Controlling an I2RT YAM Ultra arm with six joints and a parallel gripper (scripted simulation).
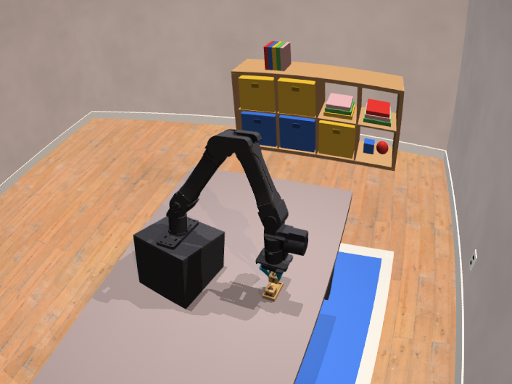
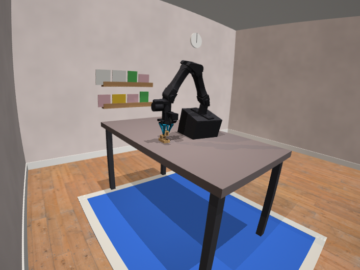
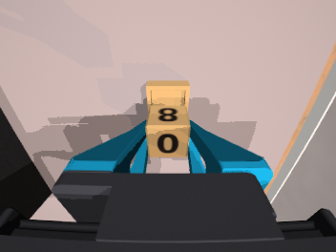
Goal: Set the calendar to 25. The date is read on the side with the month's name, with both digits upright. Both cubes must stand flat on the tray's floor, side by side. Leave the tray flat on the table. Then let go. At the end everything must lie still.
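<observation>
My gripper (image 3: 168, 126) with blue fingers is shut on a wooden number cube (image 3: 167, 131). In the wrist view the cube shows an 8 on one face and a 0 on the face toward the camera. The wooden calendar tray (image 3: 167, 93) lies on the table just below and beyond the held cube. In the top view the gripper (image 1: 273, 272) holds the cube (image 1: 273, 276) just above the tray (image 1: 273, 290), near the table's right edge. The other cube sits in the tray, mostly hidden. The exterior view shows the gripper (image 2: 165, 129) right over the tray (image 2: 165, 140).
The arm's black base box (image 1: 180, 264) stands on the table to the left of the tray. The table's right edge (image 1: 331, 268) runs close to the tray, with a blue rug (image 1: 343, 322) on the floor below. A shelf unit (image 1: 316, 113) stands by the far wall.
</observation>
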